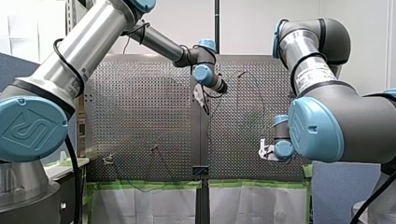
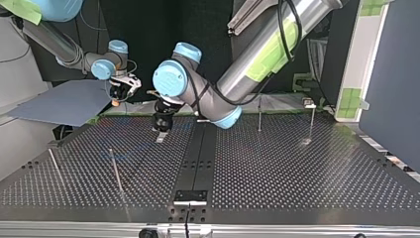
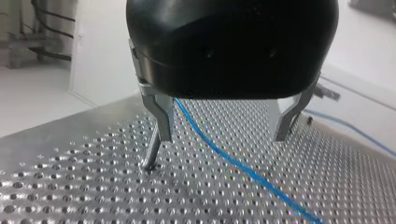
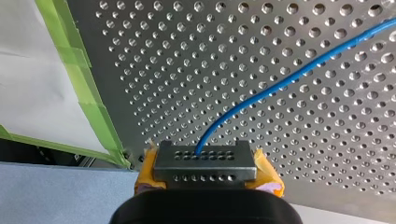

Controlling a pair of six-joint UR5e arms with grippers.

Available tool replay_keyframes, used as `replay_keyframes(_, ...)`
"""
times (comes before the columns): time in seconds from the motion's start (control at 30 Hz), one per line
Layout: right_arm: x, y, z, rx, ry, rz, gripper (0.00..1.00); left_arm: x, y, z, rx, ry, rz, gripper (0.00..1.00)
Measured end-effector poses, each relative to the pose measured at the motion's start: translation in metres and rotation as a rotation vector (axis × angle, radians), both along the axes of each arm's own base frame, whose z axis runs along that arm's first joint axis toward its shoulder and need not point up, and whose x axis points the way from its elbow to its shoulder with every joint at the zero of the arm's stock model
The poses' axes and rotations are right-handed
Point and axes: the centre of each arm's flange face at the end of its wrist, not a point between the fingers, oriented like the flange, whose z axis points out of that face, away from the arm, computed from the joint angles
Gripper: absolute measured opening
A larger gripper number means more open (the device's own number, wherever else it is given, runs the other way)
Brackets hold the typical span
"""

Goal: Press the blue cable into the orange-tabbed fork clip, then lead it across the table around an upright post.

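— While your right claw is clenched on the blue cable near the green tape at the desk's edge, what is your left one doing?
— Your left claw hangs released, low over the desk. The cable runs loose between its metal fingers, just beside a thin post.
— And the risk?
— Close off-centre and the cable could slip out past a finger. Lower the claw and that finger may strike the post. The fork clip cannot be picked out, so you cannot count the cable as seated.
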Motion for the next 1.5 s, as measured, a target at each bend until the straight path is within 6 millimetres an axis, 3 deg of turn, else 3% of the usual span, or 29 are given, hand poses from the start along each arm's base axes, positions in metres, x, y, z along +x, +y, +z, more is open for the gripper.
replay_keyframes(0.33, -0.004, -0.002, 0.0, -0.001, -0.005, -0.008, 0.0, 0.012, 0.008, -0.005, -0.094, 0.045, 0.051, 1.0)
replay_keyframes(0.73, -0.026, -0.01, -0.003, -0.007, -0.019, -0.049, 0.0, 0.043, 0.006, -0.054, -0.147, 0.093, 0.077, 1.0)
replay_keyframes(0.9, -0.034, -0.008, -0.021, 0.015, -0.017, -0.065, 0.0, 0.056, 0.013, -0.073, -0.123, 0.1, 0.091, 1.0)
replay_keyframes(1.1, -0.04, -0.004, -0.048, 0.033, -0.025, -0.081, 0.0, 0.068, 0.024, -0.078, -0.094, 0.09, 0.11, 1.0)
replay_keyframes(1.5, -0.057, -0.016, -0.064, -0.03, -0.049, -0.11, 0.0, 0.084, 0.04, -0.077, -0.094, 0.079, 0.142, 1.0)
